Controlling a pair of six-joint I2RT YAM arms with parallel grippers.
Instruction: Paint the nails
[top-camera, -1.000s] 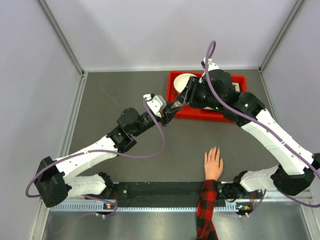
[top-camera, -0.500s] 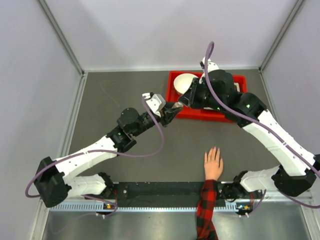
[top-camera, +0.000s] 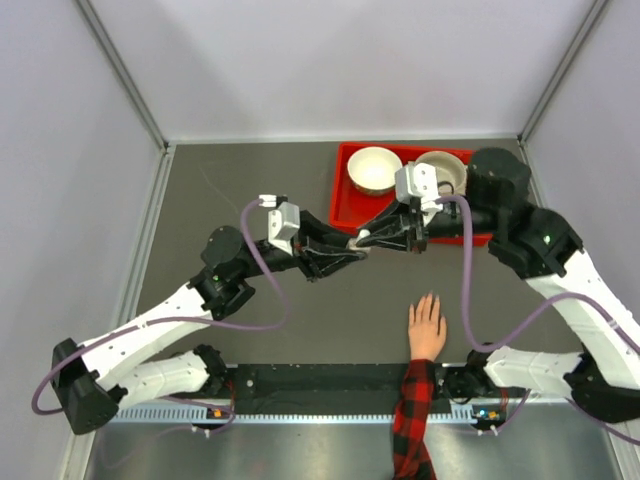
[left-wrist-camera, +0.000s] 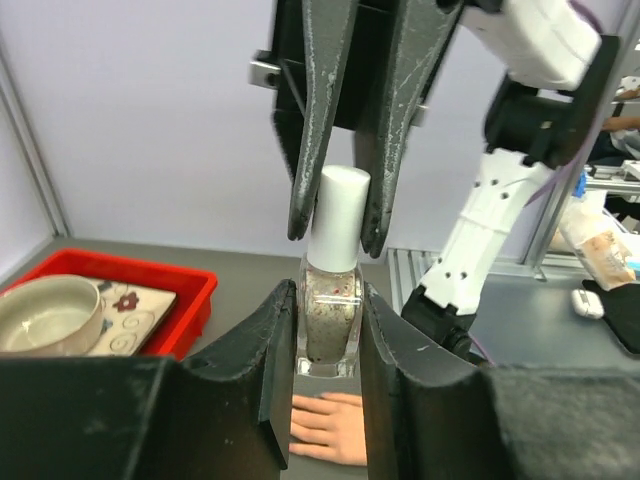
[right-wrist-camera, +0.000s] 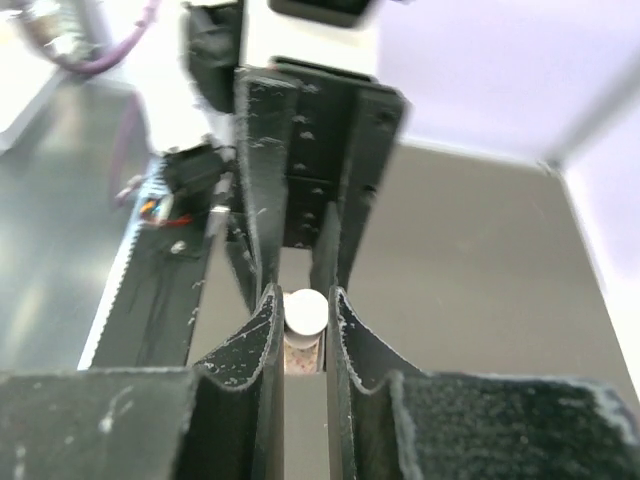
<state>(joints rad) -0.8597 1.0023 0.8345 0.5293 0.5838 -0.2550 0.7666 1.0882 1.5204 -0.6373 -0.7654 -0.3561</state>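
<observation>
Mid-frame above the counter (top-camera: 230, 190), the left pincer (left-wrist-camera: 327, 295) pinches the polish bottle (left-wrist-camera: 326, 335) by its glass, and the right pincer (left-wrist-camera: 337, 238) clamps the white cap (left-wrist-camera: 340, 205). Best move: twist the cap off straight and keep the bottle upright so nothing spills. The nails (top-camera: 429, 298) wait at lower centre, tipping the hand (top-camera: 427, 330) lying flat. The left wrist view shows speckled polish inside; the overhead view misses that but places the hand well apart from the bottle.
</observation>
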